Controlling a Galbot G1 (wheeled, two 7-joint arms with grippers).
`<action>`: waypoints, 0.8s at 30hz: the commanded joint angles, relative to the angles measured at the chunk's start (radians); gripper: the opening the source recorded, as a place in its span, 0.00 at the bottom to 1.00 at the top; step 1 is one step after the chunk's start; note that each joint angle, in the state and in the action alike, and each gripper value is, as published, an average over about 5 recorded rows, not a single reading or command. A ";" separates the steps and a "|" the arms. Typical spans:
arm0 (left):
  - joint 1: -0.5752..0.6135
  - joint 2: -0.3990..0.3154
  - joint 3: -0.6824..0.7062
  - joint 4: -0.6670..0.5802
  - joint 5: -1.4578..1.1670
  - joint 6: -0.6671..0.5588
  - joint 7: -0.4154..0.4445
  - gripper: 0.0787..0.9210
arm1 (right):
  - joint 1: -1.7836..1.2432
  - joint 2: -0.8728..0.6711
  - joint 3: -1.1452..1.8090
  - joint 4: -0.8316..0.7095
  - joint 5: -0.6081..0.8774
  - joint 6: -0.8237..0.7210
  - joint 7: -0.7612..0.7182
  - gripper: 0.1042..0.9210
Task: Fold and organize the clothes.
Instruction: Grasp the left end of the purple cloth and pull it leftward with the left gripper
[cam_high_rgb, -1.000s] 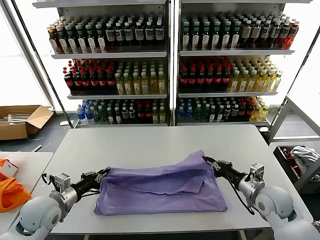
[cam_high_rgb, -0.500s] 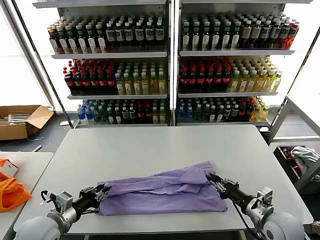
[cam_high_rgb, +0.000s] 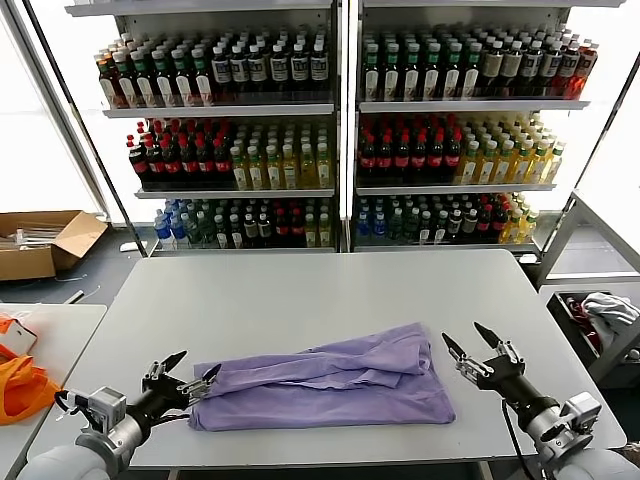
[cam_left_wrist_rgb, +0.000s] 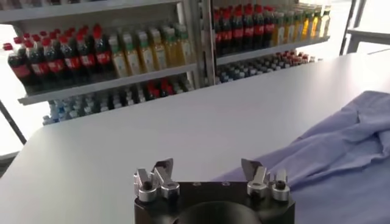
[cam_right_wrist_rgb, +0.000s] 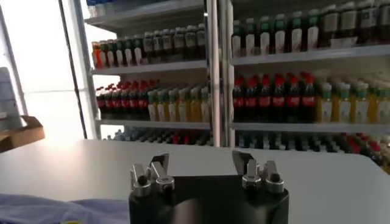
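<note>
A lavender T-shirt (cam_high_rgb: 325, 380) lies folded lengthwise into a wrinkled band on the near part of the grey table (cam_high_rgb: 300, 290). My left gripper (cam_high_rgb: 200, 362) hovers open at the shirt's left end, with nothing between its fingers. My right gripper (cam_high_rgb: 462, 333) stands open just off the shirt's right end, clear of the cloth. In the left wrist view, the open left gripper (cam_left_wrist_rgb: 206, 164) has the shirt (cam_left_wrist_rgb: 341, 158) beside and beyond it. The right wrist view has the open right gripper (cam_right_wrist_rgb: 200, 157) over bare table, with a corner of the shirt (cam_right_wrist_rgb: 55, 210) at the edge.
Shelves of bottled drinks (cam_high_rgb: 340, 130) stand behind the table. An orange fabric item (cam_high_rgb: 20, 385) lies on a side table at the left, with a cardboard box (cam_high_rgb: 40, 240) on the floor beyond. A white-and-grey cloth bundle (cam_high_rgb: 605, 310) sits in a bin at the right.
Both grippers carried the shirt's far edge toward the near edge, then opened and let go. They have drawn back from the cloth, which now lies folded.
</note>
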 joint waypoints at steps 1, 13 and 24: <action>0.012 -0.178 0.112 -0.012 0.000 -0.110 -0.339 0.84 | -0.161 0.149 0.117 0.017 -0.096 0.204 0.009 0.85; 0.017 -0.246 0.240 0.061 0.093 -0.109 -0.413 0.88 | -0.172 0.144 0.126 0.011 -0.105 0.223 0.008 0.88; 0.009 -0.266 0.260 0.114 0.083 -0.091 -0.409 0.85 | -0.168 0.116 0.138 0.011 -0.072 0.224 0.009 0.88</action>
